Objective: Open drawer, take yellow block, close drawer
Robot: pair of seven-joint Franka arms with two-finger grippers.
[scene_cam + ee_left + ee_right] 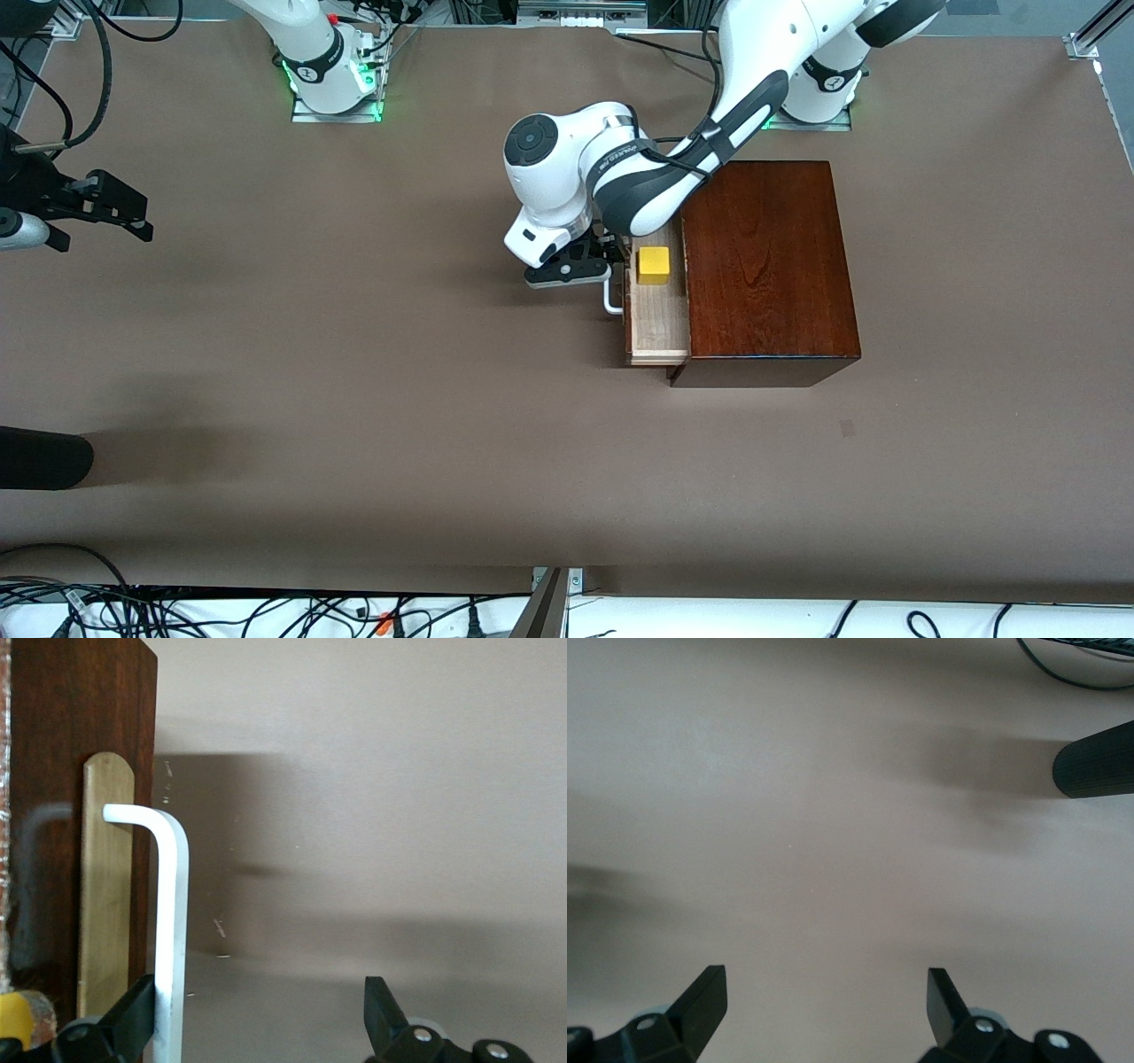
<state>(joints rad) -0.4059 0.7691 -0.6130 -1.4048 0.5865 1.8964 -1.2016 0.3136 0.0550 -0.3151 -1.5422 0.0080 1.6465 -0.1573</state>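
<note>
A: Where is the drawer (657,323) now?

B: It is pulled partly out of the dark wooden box (766,266). In the front view it comes out toward 9 o'clock, toward the right arm's end of the bench (354,399). The pale tray is showing.

A: And the yellow block (654,264)?

B: It lies inside the tray, in the 12 o'clock part of it, farther from the front camera than the bare part of the tray. Nothing is touching it, as far as I can see.

A: What about the left tool (261,1005)?

B: It is low in front of the drawer, at the white loop handle (611,299). Its fingers are wide apart. In the left wrist view the handle stands between them, just against one finger (133,1019), and well apart from the second one. The tool does not hold anything.

A: And the right tool (824,997)?

B: It waits over bare bench at the right arm's end, near 9 o'clock in the front view. Its fingers are also wide apart, with nothing between them. A dark round object (44,456) lies nearer to the front camera than this spot, at about 8 o'clock.
</note>
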